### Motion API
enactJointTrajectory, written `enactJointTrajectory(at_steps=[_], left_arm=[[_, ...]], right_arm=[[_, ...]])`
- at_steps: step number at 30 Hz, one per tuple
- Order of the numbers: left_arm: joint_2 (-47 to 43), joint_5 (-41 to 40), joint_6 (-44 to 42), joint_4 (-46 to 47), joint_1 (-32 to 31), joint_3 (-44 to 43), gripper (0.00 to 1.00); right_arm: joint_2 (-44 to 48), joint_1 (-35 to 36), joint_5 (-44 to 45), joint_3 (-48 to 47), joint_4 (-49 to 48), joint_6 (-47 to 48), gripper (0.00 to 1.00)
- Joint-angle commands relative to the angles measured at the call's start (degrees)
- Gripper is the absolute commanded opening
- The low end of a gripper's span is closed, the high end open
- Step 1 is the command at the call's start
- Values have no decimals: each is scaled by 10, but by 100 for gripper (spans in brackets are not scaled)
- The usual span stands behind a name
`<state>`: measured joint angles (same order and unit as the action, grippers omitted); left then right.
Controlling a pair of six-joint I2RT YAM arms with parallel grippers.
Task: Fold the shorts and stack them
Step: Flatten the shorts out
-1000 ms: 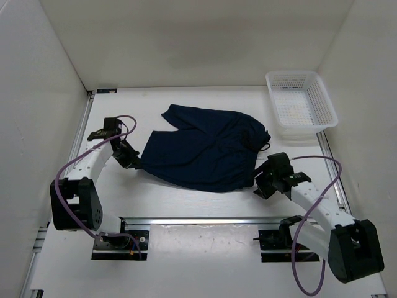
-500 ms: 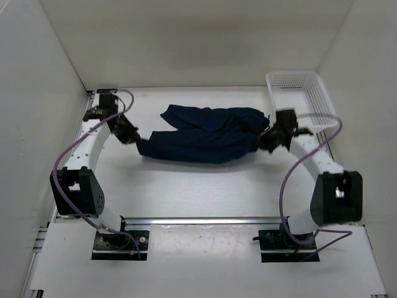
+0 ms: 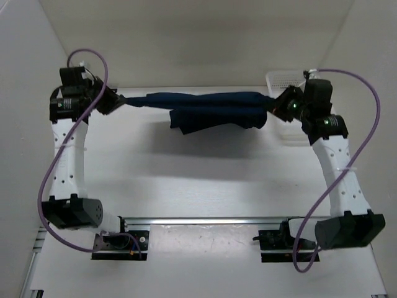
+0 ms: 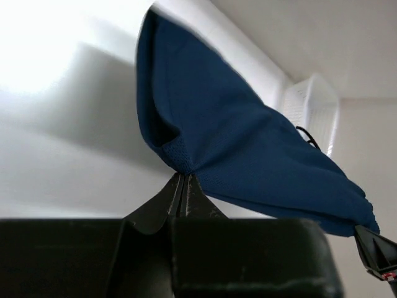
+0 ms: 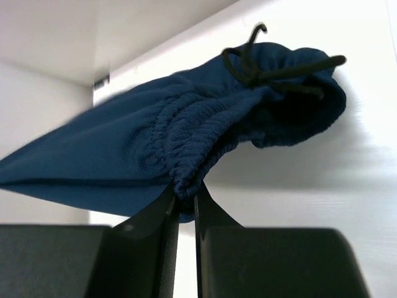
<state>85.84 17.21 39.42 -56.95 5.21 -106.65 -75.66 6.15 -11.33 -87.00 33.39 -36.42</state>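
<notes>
**Operator:** Report finger state, both arms.

**Technician:** The left gripper point(image 3: 115, 103) has its fingers pressed together on a pinch of fabric at one end of the shorts point(image 3: 211, 110). The right gripper point(image 3: 273, 107) is clamped the same way on the elastic waistband at the opposite end. The drawstring point(image 5: 280, 67) sits knotted on the bunched waistband beyond the fingers.

**Operator:** Garment position?

**Technician:** It is suspended between the two grippers over the far part of the table point(image 3: 198, 186), drawn into a narrow horizontal band. The upper edge runs taut. A lower fold sags beneath it.

**Operator:** Clearances?

**Technician:** The left arm stands near the left wall point(image 3: 25, 136). In the top view, the right gripper overlaps the left edge of the white basket point(image 3: 280, 79). A broad stretch of bare table lies between the garment and the arm bases.
</notes>
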Motion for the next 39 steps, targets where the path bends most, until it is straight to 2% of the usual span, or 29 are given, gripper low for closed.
enactJointTrajectory(at_steps=[1,3,4,7,8,9,10,11,12,14,16,19,20,21,26,30,34,39], left_arm=[[-81,-2,-37,-19,6,173,10],[-127,-24,-37,-19,6,266,10],[-172,-24,-37,-19,20,354,10],[-233,-52,-37,-19,26,459,10],[-263,-58,-37,-19,26,505,10],[-274,-58,-37,-25,32,522,20],[-281,-58,-37,-25,32,534,36],[-281,-58,-37,-25,32,539,52],[-281,-53,-37,-16,32,533,77],[-241,-53,-37,2,32,509,87],[-206,-68,-37,14,21,451,89],[-109,-91,-53,27,-14,351,81],[-81,-91,-61,27,-22,326,75],[-23,-91,-75,27,-44,273,74],[149,-95,-103,20,-117,118,73],[297,-100,-119,-10,-160,15,71],[380,-94,-131,-22,-182,-65,69],[453,-99,-131,-39,-194,-123,77]], right_arm=[[66,3,-7,134,30,62,0],[126,3,-14,227,30,68,0],[146,3,-14,258,41,73,0],[224,8,-38,374,65,66,1],[258,8,-38,396,92,58,9],[273,8,-38,415,108,51,26],[287,8,-38,430,123,50,44],[309,8,-31,439,148,43,73],[317,8,-17,439,158,35,80],[317,8,30,429,171,26,87],[282,3,91,396,172,21,87],[202,-3,109,357,135,15,81],[180,-8,109,351,121,15,78],[158,-8,114,344,94,15,73],[13,-13,152,287,41,26,66],[-95,-13,166,225,21,31,65],[-152,-13,166,185,21,37,66],[-209,-13,160,161,16,50,71]])
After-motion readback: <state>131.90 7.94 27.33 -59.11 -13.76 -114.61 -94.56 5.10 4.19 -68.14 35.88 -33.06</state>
